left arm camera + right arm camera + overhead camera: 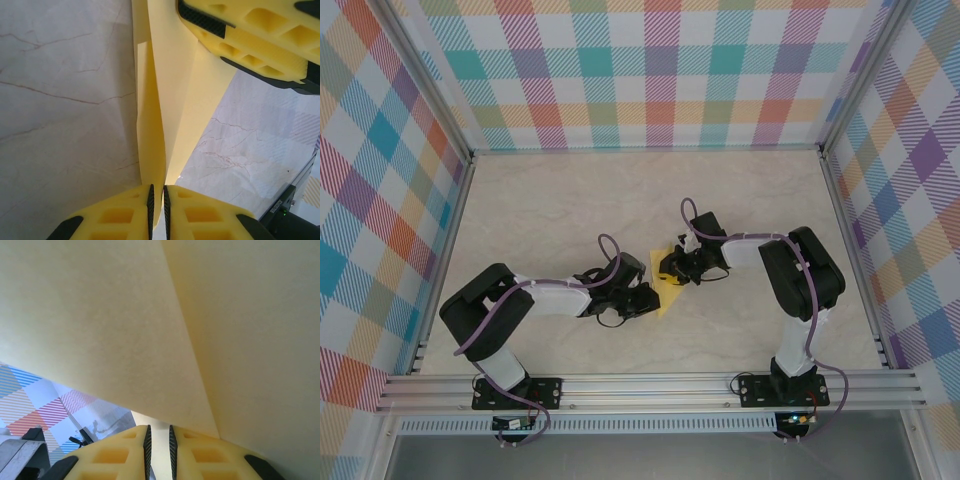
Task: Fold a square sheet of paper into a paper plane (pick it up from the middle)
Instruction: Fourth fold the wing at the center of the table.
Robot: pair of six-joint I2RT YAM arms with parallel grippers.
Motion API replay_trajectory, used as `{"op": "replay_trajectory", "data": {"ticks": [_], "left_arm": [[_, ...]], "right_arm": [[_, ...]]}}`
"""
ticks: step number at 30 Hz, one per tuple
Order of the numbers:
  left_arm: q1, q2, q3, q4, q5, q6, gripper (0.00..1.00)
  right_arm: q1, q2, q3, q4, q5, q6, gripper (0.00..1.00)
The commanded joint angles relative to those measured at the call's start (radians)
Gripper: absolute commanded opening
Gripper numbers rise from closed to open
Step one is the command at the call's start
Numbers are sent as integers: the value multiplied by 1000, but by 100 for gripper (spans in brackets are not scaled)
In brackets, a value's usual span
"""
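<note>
The square sheet of paper (671, 290) is yellow and partly folded, resting on the marble table between my two grippers. In the left wrist view the paper (175, 75) stands as a creased flap that runs down between the pads of my left gripper (157, 192), which is closing on its lower edge. My left gripper (648, 298) sits at the paper's near-left side. My right gripper (673, 268) is at its far side; its yellow fingers (260, 40) are part open at the paper's upper part. In the right wrist view the paper (150, 315) spreads right in front of my right gripper (158, 432), whose jaws stand narrow on its edge.
The marble table (550, 210) stretches out to the back and both sides of the grippers. Checked walls (640, 70) enclose it on three sides. An aluminium rail (650, 385) runs along the near edge, with both arm bases bolted to it.
</note>
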Motion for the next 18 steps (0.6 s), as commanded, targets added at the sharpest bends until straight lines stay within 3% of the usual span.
{"op": "replay_trajectory", "data": {"ticks": [1, 18], "left_arm": [[-10, 16, 30, 28, 14, 13, 14], [-11, 52, 5, 11, 98, 56, 4]], "right_arm": [[0, 98, -49, -132, 163, -15, 21], [-1, 107, -54, -132, 169, -13, 21]]}}
